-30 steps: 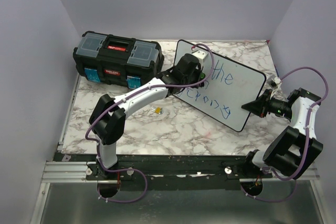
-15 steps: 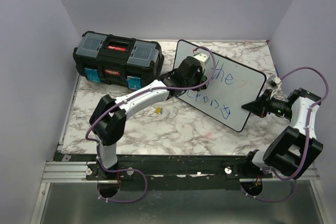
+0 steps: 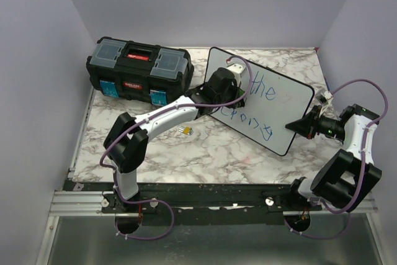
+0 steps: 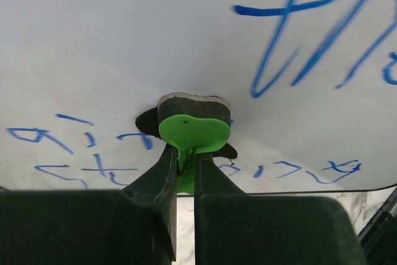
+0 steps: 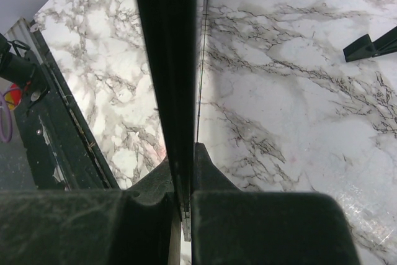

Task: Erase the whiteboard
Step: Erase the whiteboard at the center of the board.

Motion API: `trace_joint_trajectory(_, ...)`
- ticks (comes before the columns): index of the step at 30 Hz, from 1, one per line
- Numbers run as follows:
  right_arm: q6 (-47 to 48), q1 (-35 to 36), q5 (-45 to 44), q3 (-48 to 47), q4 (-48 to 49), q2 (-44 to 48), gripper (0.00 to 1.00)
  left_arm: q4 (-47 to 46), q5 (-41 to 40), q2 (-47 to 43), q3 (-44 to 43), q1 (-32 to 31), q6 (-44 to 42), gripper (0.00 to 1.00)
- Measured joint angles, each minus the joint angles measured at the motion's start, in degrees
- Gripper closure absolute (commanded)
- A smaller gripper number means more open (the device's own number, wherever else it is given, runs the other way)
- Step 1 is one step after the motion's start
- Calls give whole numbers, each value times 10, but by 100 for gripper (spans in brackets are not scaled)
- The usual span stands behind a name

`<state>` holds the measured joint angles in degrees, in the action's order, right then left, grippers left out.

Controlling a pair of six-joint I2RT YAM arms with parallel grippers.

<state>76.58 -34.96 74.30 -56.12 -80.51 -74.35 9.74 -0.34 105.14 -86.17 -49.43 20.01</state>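
Note:
The whiteboard (image 3: 282, 107) stands tilted on the marble table, with blue handwriting (image 3: 263, 89) across it. My left gripper (image 3: 231, 71) is at the board's upper left part, shut on a green eraser (image 4: 192, 131). The eraser's grey pad is pressed against the white surface (image 4: 124, 41), between the upper blue letters (image 4: 298, 41) and the lower line of writing (image 4: 74, 147). In the left wrist view that gripper (image 4: 185, 153) pinches the eraser's green tab. My right gripper (image 3: 298, 126) is shut on the board's right edge, seen as a thin dark rim (image 5: 166, 60) between the jaws of that gripper (image 5: 184, 156).
A black toolbox (image 3: 138, 69) sits at the back left of the table. A small yellow item (image 3: 185, 130) lies on the marble under the left arm. The board's black feet (image 5: 369, 44) show behind it. Purple walls close in the sides and back.
The left gripper with the eraser slid a little to the right on the board and then back to the left. The right arm and the board have not moved.

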Motion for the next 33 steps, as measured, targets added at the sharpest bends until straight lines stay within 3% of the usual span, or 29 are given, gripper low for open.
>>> trace_joint_trajectory(7, 0, 0, 0, 0, 0, 1, 100, -7, 11, -10, 19, 49, 0, 100)
trace_joint_trajectory(16, 1, 0, 0, 1, 0, 3, 99, -10, 11, -10, 15, 16, 1, 100)
trace_joint_trajectory(27, 1, 0, 0, 1, 0, 5, 99, 32, 15, 14, -108, 30, -22, 100)
trace_joint_trajectory(33, 4, 0, 0, 1, 0, 5, 99, 30, 15, 17, -116, 18, -22, 100)
